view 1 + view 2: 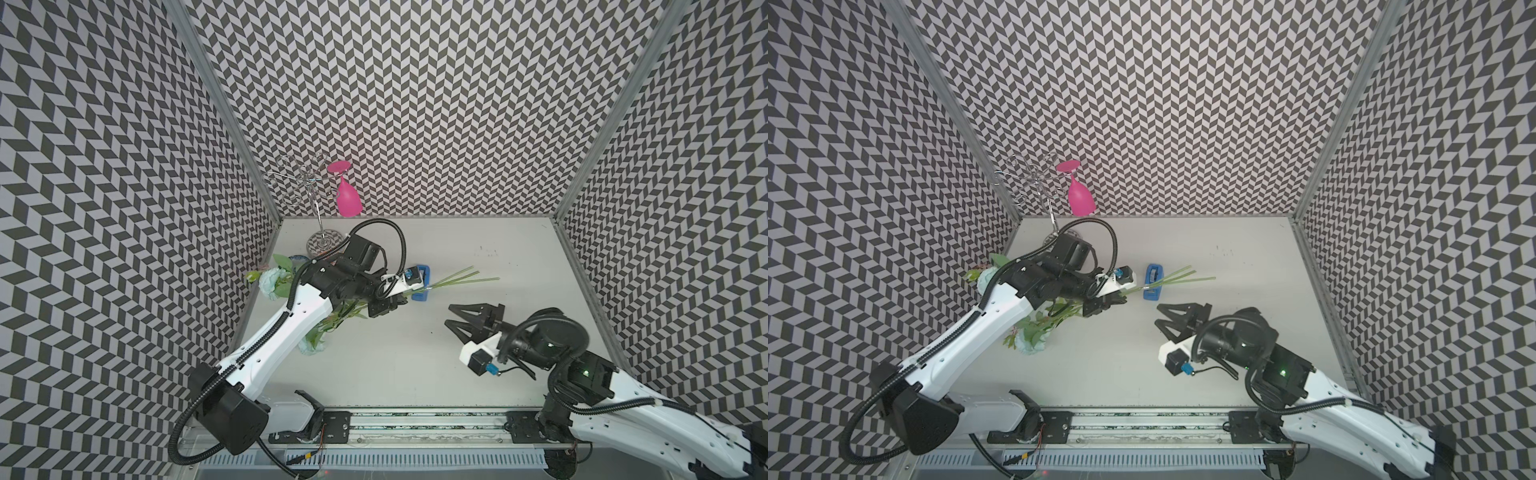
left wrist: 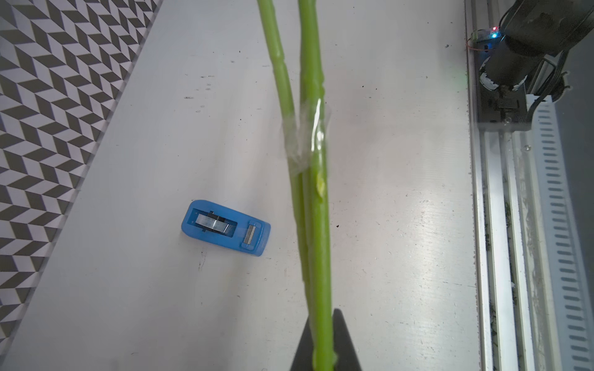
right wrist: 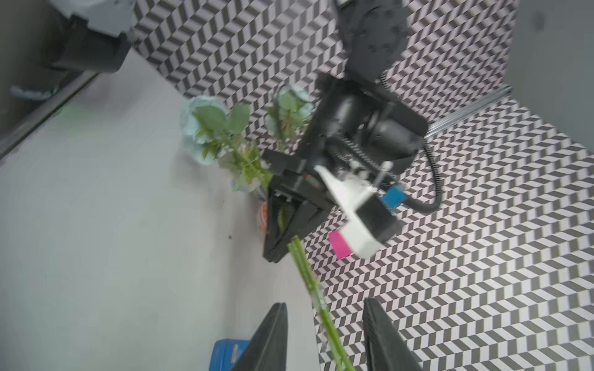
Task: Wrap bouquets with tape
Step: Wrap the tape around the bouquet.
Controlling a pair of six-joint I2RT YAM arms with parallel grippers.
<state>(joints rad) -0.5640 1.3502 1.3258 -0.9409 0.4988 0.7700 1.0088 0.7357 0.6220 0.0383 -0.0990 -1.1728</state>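
The left gripper is clamped on the bouquets' stems and holds them lifted above the worktop, blooms toward the left edge and stem ends reaching over the middle. In the left wrist view a band of clear tape already binds the stems together beyond the closed jaws. The tape dispenser sits on the worktop beneath the stems, nearer the back edge. The right gripper hangs empty with jaws parted, near the stem ends but apart from them. The wrapping looks largely done; the next move likely calls for pressing the loose tape flat or laying the bunch down gently.
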